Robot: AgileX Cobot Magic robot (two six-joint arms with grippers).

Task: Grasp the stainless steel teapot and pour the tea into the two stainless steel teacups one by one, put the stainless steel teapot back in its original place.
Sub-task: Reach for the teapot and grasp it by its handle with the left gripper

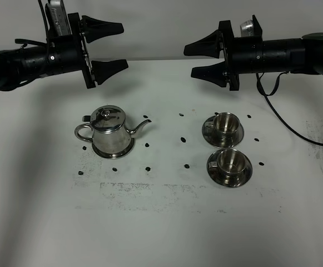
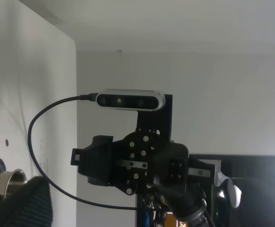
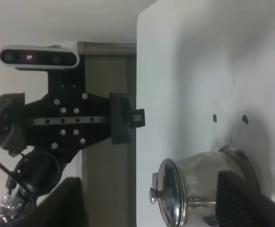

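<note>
Overhead, the left gripper [image 1: 112,46] and right gripper [image 1: 197,59] hold fingers [image 1: 109,67] spread above the teapot [image 1: 110,132] and 2 teacups [image 1: 226,123] [image 1: 230,160].

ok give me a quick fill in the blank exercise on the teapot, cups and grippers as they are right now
1. In the exterior high view, the shiny steel teapot with the knobbed lid stands on the ___ side.
2. The far small steel teacup and the near small steel teacup each sit on a round steel ___.
3. The left gripper and the right gripper both hold nothing, jaws ___.

Missing words: left; saucer; open.
</note>
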